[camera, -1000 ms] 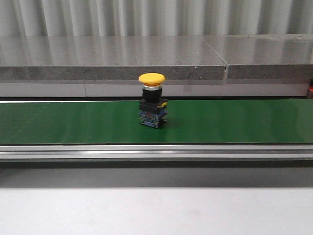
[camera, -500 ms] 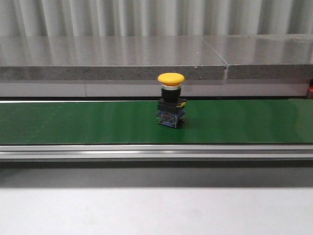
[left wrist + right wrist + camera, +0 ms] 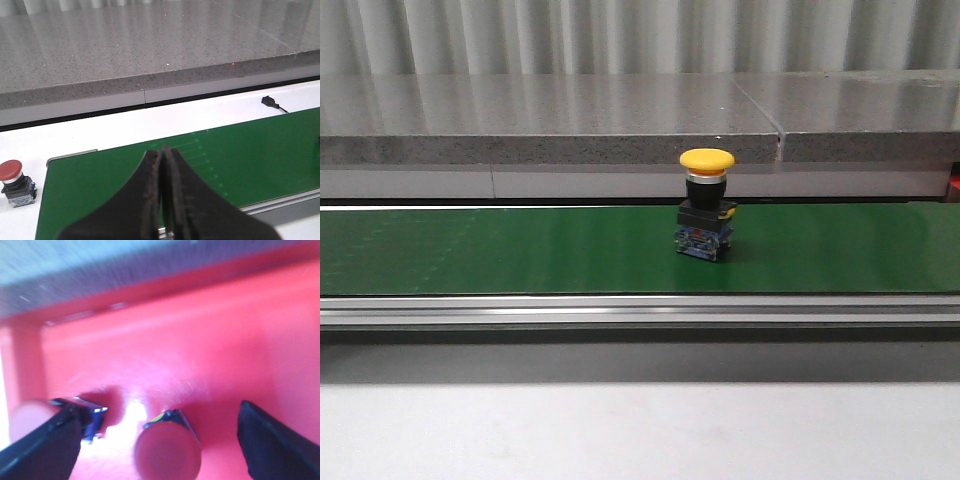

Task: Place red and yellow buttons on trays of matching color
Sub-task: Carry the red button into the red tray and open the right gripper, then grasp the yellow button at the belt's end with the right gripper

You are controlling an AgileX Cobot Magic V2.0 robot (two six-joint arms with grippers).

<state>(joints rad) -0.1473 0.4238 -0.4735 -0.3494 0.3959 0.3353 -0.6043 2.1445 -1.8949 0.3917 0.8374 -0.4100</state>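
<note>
2 red buttons (image 3: pixel 167 457) sit in the red tray (image 3: pixel 225 355) beneath my wide-open, empty right gripper (image 3: pixel 157 437), so I should lift straight up, avoiding them.

Front and left wrist views are evenly lit and sharp; right wrist view blurred, with glare.

1. Setting: an industrial sorting or automation test cell, not a home.
2. A green belt (image 3: pixel 500 250) runs the full width of the front view, carried on an aluminium rail (image 3: pixel 620 312) along its near edge.
3. A grey stone-look ledge (image 3: pixel 550 120) sits behind the belt's far edge, backed by a corrugated metal wall (image 3: pixel 620 35).
4. Industrial push-buttons are the workpieces: a yellow button (image 3: pixel 706 204) stands on the belt.
</note>
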